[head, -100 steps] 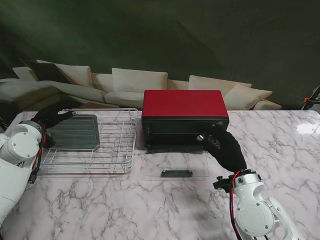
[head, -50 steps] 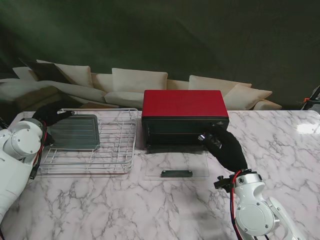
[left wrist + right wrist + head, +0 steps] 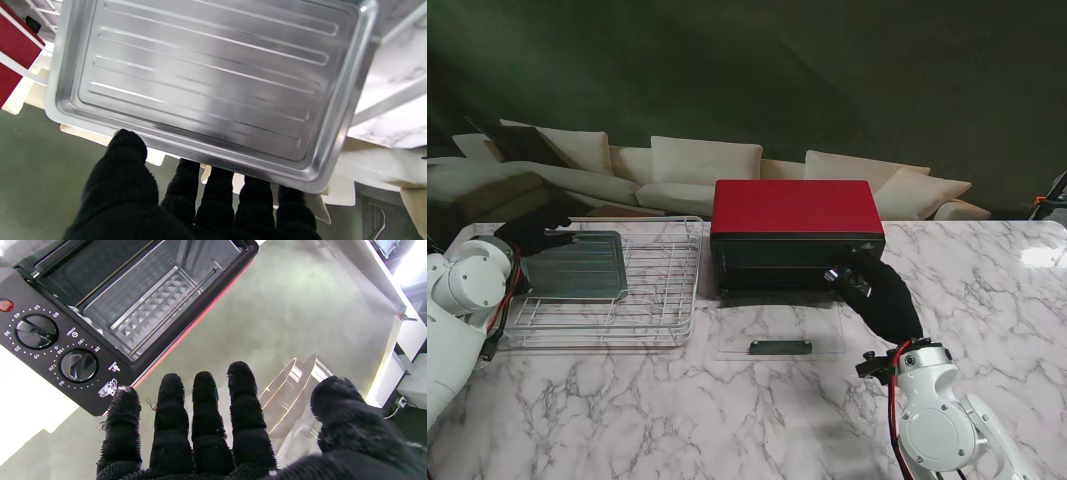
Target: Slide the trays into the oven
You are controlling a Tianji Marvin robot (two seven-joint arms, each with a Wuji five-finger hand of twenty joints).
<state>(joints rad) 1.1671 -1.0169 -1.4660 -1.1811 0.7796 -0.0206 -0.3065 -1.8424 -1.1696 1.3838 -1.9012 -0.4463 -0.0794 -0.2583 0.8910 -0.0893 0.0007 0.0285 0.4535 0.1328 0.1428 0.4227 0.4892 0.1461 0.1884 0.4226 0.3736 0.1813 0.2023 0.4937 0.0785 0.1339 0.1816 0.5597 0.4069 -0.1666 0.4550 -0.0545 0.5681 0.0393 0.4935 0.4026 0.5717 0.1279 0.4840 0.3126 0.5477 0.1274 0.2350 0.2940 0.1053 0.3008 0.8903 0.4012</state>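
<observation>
Marble table (image 3: 757, 400) carries a red oven (image 3: 797, 240) at its far edge, door (image 3: 779, 330) down, cavity bare. Left hand (image 3: 527, 235) grips the metal tray (image 3: 577, 265), still on the wire rack (image 3: 652, 290) at the far-left corner. Right hand (image 3: 877, 295), fingers spread, unchanged beside the dials.

Numbers on the oven's black panel

In the right wrist view, the oven (image 3: 140, 303) had two round knobs. Around the timer knob (image 3: 36, 331) were small white numbers: 10, 20, 30, 40, 50 and 60. Around the heat knob (image 3: 79, 365) were 90, 120, 150, 180 and one that looked like 230. A white logo (image 3: 107, 387) was too blurry to read.
</observation>
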